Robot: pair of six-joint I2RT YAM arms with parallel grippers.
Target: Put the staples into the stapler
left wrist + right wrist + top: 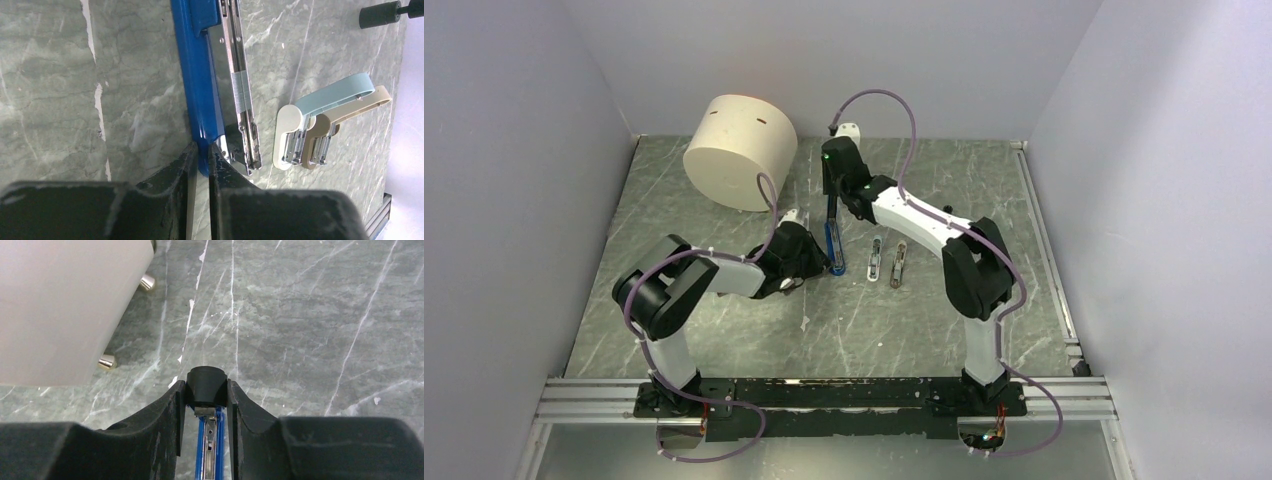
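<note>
Left of stapler (197,75): bare table (75,100) — open.
Right: pale-blue mini stapler (330,92), beige mini stapler (352,107) near — narrow lane.
Far left: drum (740,150) blocks.

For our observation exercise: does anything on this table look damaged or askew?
Yes: the table surface is damaged, with white chipped patches beside the blue stapler. Nothing looks spilled.

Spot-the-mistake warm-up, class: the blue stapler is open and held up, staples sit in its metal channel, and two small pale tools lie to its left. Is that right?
Not quite. The top view shows the two small pale tools lying to the right of the stapler, not its left. The rest holds: the stapler is open and held up, with staples in its metal channel.
</note>
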